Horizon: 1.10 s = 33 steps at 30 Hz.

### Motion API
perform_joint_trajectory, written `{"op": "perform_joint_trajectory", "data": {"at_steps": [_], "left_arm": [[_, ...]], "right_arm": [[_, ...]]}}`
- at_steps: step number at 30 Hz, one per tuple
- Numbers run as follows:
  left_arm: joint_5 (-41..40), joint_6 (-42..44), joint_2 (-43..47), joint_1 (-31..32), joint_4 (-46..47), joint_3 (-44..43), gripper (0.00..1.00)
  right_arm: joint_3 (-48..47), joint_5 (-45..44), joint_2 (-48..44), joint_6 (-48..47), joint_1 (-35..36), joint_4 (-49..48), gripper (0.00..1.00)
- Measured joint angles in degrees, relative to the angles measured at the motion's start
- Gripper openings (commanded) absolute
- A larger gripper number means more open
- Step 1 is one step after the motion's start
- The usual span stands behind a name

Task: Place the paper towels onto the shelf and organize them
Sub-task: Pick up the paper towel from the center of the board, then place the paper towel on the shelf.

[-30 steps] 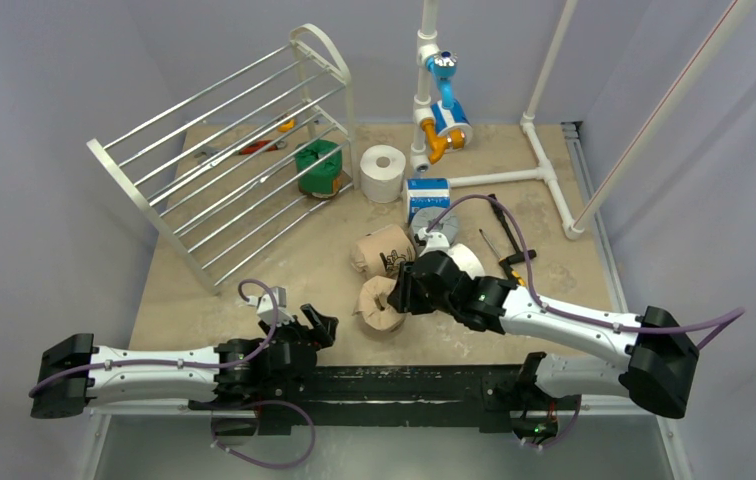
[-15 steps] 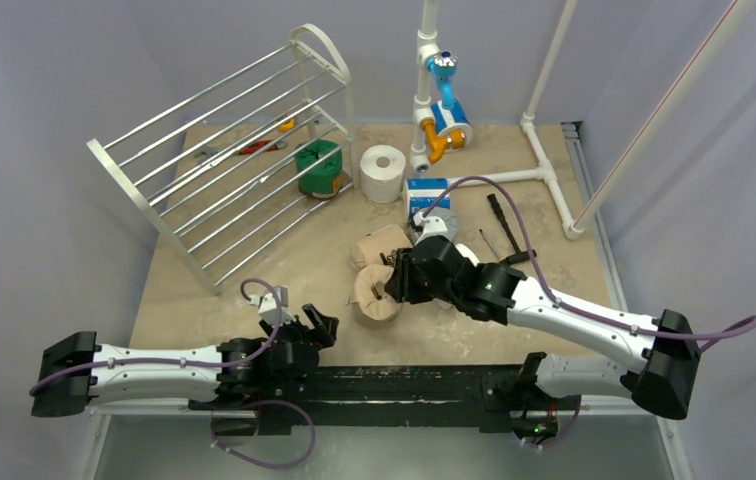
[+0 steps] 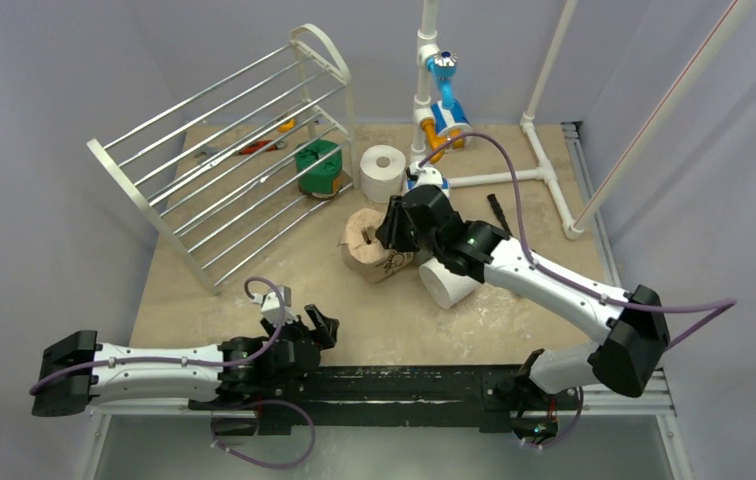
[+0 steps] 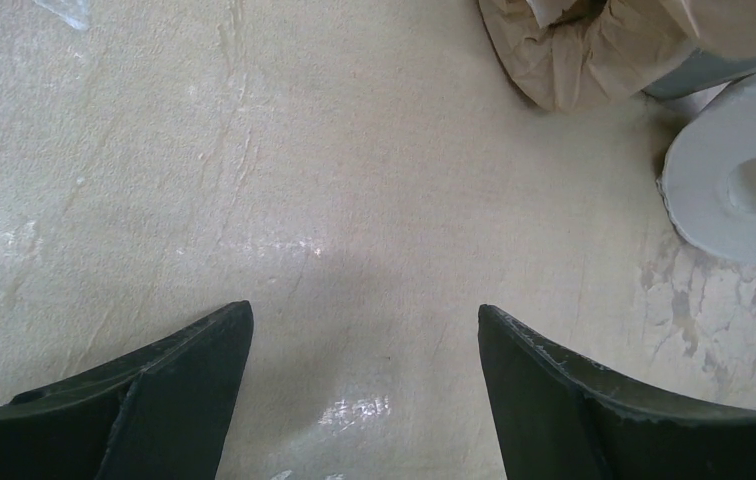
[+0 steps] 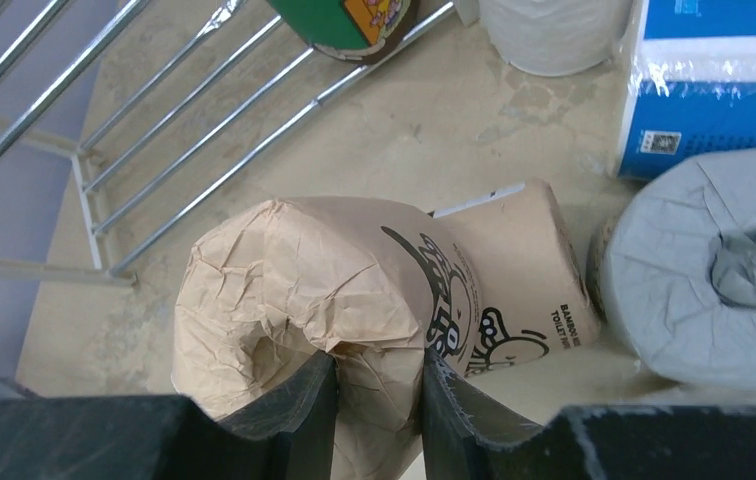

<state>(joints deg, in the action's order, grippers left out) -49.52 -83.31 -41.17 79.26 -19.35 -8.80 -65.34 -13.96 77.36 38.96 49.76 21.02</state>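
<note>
My right gripper [image 3: 391, 228] [image 5: 376, 365] is shut on the wall of a printed tan paper towel roll [image 3: 362, 232] [image 5: 294, 290], one finger in its hollow core. A second tan roll [image 3: 382, 264] [image 5: 519, 275] lies just beneath it. Beside these are a grey roll [image 5: 714, 265], a blue-white pack [image 5: 714, 90] and a white roll [image 3: 449, 285] [image 4: 744, 190]. A green roll [image 3: 318, 168] and a plain white roll [image 3: 384, 172] stand by the tilted shelf [image 3: 224, 170] [image 5: 204, 150]. My left gripper [image 3: 316, 325] [image 4: 364, 320] is open over bare tabletop near the front edge.
A white pipe frame with blue and orange fittings [image 3: 444, 110] stands at the back right. Black tools [image 3: 499, 212] lie right of my right arm. A red-orange tool [image 3: 259, 147] lies behind the shelf rods.
My right arm has carried the tan roll from the front middle back and slightly left, over the second tan roll, uncovering the white roll. The left arm has stayed put.
</note>
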Motion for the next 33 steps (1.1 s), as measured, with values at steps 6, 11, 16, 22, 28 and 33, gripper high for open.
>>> {"op": "perform_joint_trajectory", "data": {"at_steps": [6, 11, 16, 22, 28, 33], "left_arm": [[2.0, 7.8, 0.1, 0.3, 1.3, -0.2, 0.80], [3.6, 14.8, -3.0, 6.8, 1.7, -1.9, 0.80], [0.9, 15.2, -9.1, 15.0, -0.7, -5.6, 0.81], [-5.5, 10.0, -10.8, 21.4, -8.4, -9.7, 0.81], [-14.2, 4.0, -9.9, 30.9, -20.3, -15.0, 0.81], [-21.6, -12.9, -12.9, 38.4, -39.8, -23.1, 0.81]], "right_arm": [[-5.8, 1.4, 7.6, -0.2, -1.6, -3.6, 0.25], [-9.1, 2.3, 11.8, -0.4, -2.3, -5.5, 0.25], [-10.0, 3.3, 12.9, -0.5, -3.0, -6.4, 0.25], [-8.9, 3.6, 11.8, -0.7, -3.7, -6.8, 0.25], [-8.4, 3.2, 8.4, -2.2, -3.9, -6.2, 0.25], [-10.1, 3.4, 8.7, -3.3, -3.7, -6.0, 0.25]]}}
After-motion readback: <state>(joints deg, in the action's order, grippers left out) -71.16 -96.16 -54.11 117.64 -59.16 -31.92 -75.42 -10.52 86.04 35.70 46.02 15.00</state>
